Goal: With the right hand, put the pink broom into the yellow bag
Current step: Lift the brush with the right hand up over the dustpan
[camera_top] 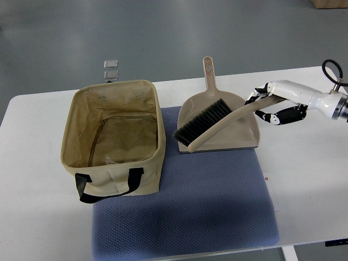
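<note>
Broom [209,122] is held above the dustpan [228,128], its handle end gripped by the right hand [269,106]
Keep bristles clear of the pan, carry toward the table's left edge, lower into the open bag [114,138]

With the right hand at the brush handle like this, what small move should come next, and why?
Probably a short move left. The right hand appears closed around the handle end of the broom, whose bristles are in the air over the dustpan. Already clear of the dustpan, it is free to swing left toward the open, empty bag without dragging the pan across the blue mat.
</note>
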Controlling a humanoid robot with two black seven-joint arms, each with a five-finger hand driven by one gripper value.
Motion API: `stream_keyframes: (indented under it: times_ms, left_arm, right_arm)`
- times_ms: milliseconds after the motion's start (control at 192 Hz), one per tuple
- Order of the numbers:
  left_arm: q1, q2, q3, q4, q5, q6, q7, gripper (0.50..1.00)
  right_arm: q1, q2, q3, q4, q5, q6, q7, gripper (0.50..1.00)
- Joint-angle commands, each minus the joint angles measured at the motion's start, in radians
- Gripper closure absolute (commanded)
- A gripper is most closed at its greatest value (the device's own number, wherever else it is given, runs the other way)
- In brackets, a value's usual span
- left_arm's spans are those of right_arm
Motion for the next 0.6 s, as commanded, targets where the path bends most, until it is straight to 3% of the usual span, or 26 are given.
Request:
stream_keyframes:
  times_ms: [0,104,235,397,595]
  left_arm:
    - [0.000,0.000,0.000,0.000,0.000,0.000,0.000,0.500]
    - [0.000,0.000,0.000,0.000,0.000,0.000,0.000,0.500]
    - [0.000,0.000,0.000,0.000,0.000,0.000,0.000,0.500]
    - [0.000,0.000,0.000,0.000,0.000,0.000,0.000,0.500]
    - [0.000,0.000,0.000,0.000,0.000,0.000,0.000,0.500]
  right_arm:
    - [0.026,-0.001,0.071,-0.057,0.011,0.054,-0.008,1.000]
    - [0.049,0.002,0.134,-0.095,0.010,0.102,-0.014,1.000]
    - [0.104,0.022,0.142,-0.098,0.005,0.110,-0.022,1.000]
    - [0.172,0.154,0.134,-0.114,-0.007,0.110,-0.106,0.996]
    - [0.224,0.323,0.123,-0.172,-0.059,0.108,-0.135,0.993]
